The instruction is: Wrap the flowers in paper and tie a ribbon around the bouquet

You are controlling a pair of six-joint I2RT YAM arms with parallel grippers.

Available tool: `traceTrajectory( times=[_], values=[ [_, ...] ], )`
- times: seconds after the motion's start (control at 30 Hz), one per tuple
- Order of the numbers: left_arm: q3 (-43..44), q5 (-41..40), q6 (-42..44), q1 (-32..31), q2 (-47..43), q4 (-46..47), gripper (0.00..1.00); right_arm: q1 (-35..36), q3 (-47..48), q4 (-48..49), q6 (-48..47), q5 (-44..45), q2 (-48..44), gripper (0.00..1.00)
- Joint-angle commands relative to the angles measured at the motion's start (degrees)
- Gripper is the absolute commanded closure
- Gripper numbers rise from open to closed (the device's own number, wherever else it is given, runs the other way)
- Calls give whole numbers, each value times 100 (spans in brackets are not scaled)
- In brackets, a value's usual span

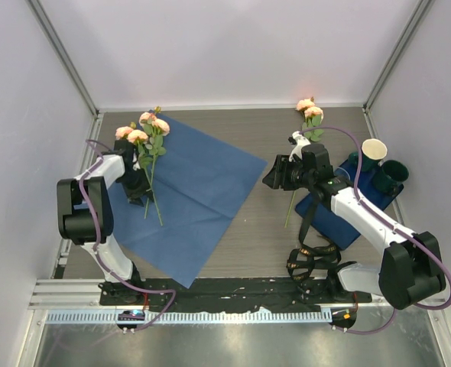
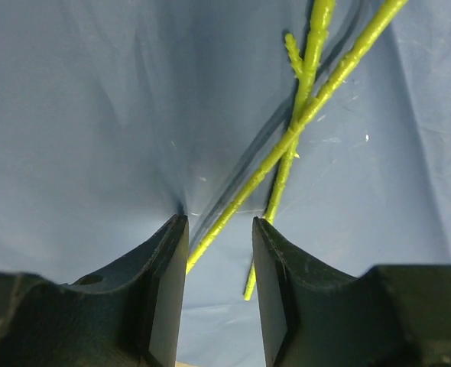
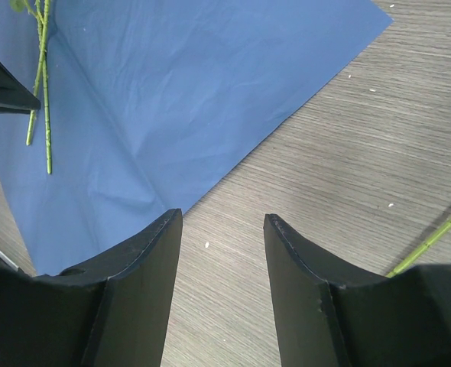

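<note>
Grey wood surface (image 1: 271, 245) is carrying the paper (image 1: 202, 183). Left fingers (image 2: 164, 290), narrowly apart, are straddling stems of the flowers (image 1: 143, 134) lying on the paper. Right fingers (image 3: 145, 283), apart and empty, are hovering just off the paper's edge. Flower-laying seems underway; next, the stray rose (image 1: 309, 112) beyond the paper needs bringing over.

Top external: fixed high, above and behind the white-and-black robot arms (image 1: 95, 214); looks down and forward over the whole grey wood-grain table (image 1: 264, 229); far off.
Left wrist: looks steeply down, very near the large thin blue paper sheet (image 2: 95, 115) and the thin green flower stems (image 2: 298, 121).
Right wrist: higher up, tilted down; faces across bare table towards the sheet's corner.
Shared: all three views show the sheet and the same stems.
</note>
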Motion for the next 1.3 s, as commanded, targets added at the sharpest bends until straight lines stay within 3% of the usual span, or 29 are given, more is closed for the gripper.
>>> traceTrajectory(
  times=[0.0,0.33,0.57,1.0,1.1,1.13,1.23,1.27],
  values=[
    [207,-286,193,6,24,64,57,-8,-11,172,1,-91,-93,46],
    [22,-260,219,-30,-195,178,79,-17,-11,172,1,-135,-163,47],
    [356,-769,176,-688,-530,-216,100,-26,24,137,10,-135,-216,46],
    [532,-1060,-88,-1251,-65,-367,100,-26,15,119,28,-100,-251,46],
    [462,-902,-114,-1278,-133,-375,84,-26,-11,119,19,-91,-251,47],
    [436,-823,-132,-1286,-221,-306,68,-26,-11,119,19,-91,-233,47],
    [339,-585,-228,-1286,-668,-104,43,-26,-20,128,10,-91,-181,47],
    [330,-611,-281,-1217,-792,-68,39,-26,-20,154,36,-91,-154,46]
  ],
)
